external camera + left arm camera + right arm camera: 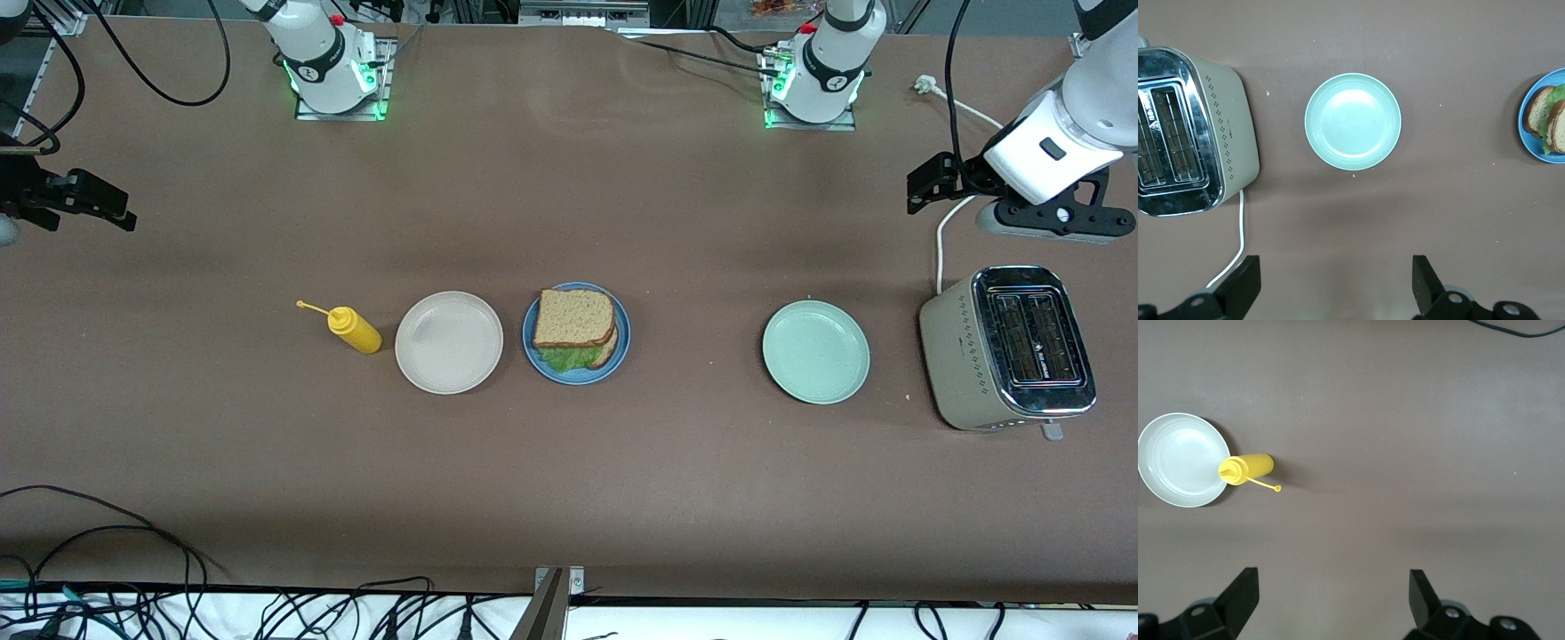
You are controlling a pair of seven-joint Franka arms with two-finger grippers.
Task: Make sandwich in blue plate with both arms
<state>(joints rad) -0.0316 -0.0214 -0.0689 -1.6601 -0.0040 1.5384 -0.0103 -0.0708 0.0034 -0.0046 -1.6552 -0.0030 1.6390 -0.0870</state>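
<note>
The sandwich (574,318) lies on the blue plate (578,377) at the middle of the table: two brown bread slices stacked, with green lettuce (569,357) sticking out at the edge nearer the front camera. In the left wrist view the sandwich (1551,123) and the blue plate (1537,151) show at the frame's edge. My left gripper (929,182) (1336,283) hangs open and empty over bare table at the left arm's end, near the toaster's cord. My right gripper (116,209) (1333,597) hangs open and empty over bare table at the right arm's end.
A beige plate (449,342) (1181,460) and a yellow squeeze bottle (354,329) (1245,468) sit beside the blue plate toward the right arm's end. A pale green plate (815,351) (1353,121) and a toaster (1009,347) (1185,130) stand toward the left arm's end.
</note>
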